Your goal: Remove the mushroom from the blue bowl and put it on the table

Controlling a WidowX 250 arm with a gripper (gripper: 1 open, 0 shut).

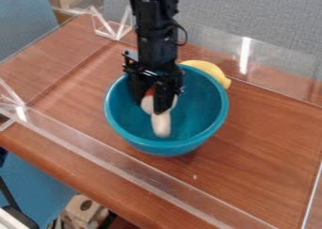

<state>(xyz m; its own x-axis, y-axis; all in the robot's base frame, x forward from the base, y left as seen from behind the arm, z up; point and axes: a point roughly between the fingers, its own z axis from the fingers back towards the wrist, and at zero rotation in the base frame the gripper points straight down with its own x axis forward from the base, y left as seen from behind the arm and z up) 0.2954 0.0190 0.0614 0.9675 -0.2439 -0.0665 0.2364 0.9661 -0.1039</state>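
The blue bowl (199, 129) stands in the middle of the wood-grain table (270, 148). My gripper (154, 102) points straight down into the bowl, with its black fingers closed around the upper part of the mushroom (163, 122). The reddish-brown cap sits between the fingers, and the cream stem hangs below them, tilted toward the front, low inside the bowl. I cannot tell whether the stem touches the bowl floor.
A small yellow object (209, 74) lies on the table just behind the bowl's right rim. Clear acrylic walls (75, 139) run along the table's edges. Bare wood shows left and right of the bowl.
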